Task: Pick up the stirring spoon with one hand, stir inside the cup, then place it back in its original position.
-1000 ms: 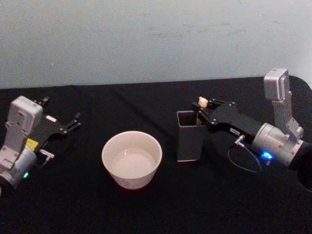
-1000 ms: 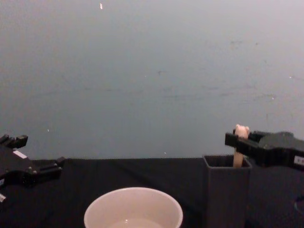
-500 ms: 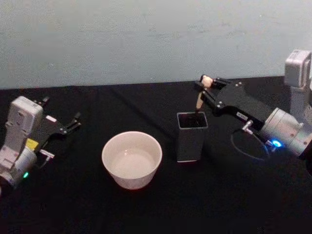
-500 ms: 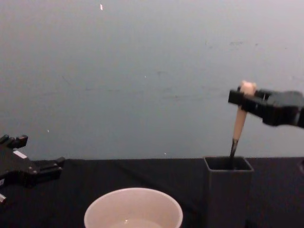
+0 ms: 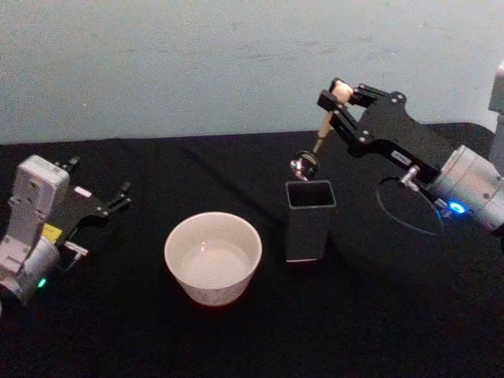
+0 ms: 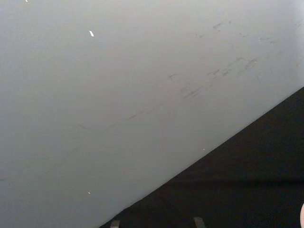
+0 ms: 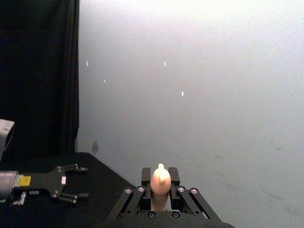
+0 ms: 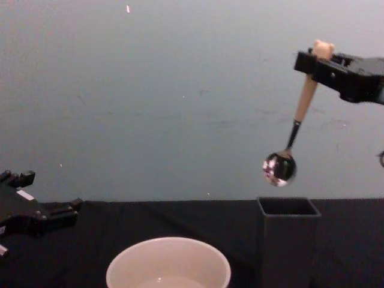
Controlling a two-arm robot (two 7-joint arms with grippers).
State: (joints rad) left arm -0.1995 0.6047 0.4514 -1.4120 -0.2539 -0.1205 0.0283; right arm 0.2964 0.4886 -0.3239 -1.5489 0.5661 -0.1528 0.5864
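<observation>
Head view: dark grey square box-shaped holder (image 5: 309, 224) upright on black tablecloth (image 5: 118, 331). Black two-finger right gripper (image 5: 339, 93) above and behind the holder, to its right, clamped on the top of the thin pale-beige stirring spoon (image 5: 321, 138) with a bear-head end. Spoon fully in the air, clear of the holder. Long axis steep but tilted: bear head up and toward the right, shiny round metal bowl down and toward the left, over the holder's far rim. Wide round cream-white cup (image 5: 213, 285) just left of the holder, not touching. Black left gripper (image 5: 120, 197) far left of the holder, low over the cloth, fingers apart, holding nothing.

Left wrist view: pale grey wall (image 6: 118, 95) and a wedge of the black cloth.

Right wrist view: bear head pinched between the two right fingers, seen end-on. Left gripper far off, claw spread.

Chest view: spoon hanging slantwise, bowl lowest, just above the holder's left rim with a gap between. Cup left of the holder, near edge. Left gripper far left.
</observation>
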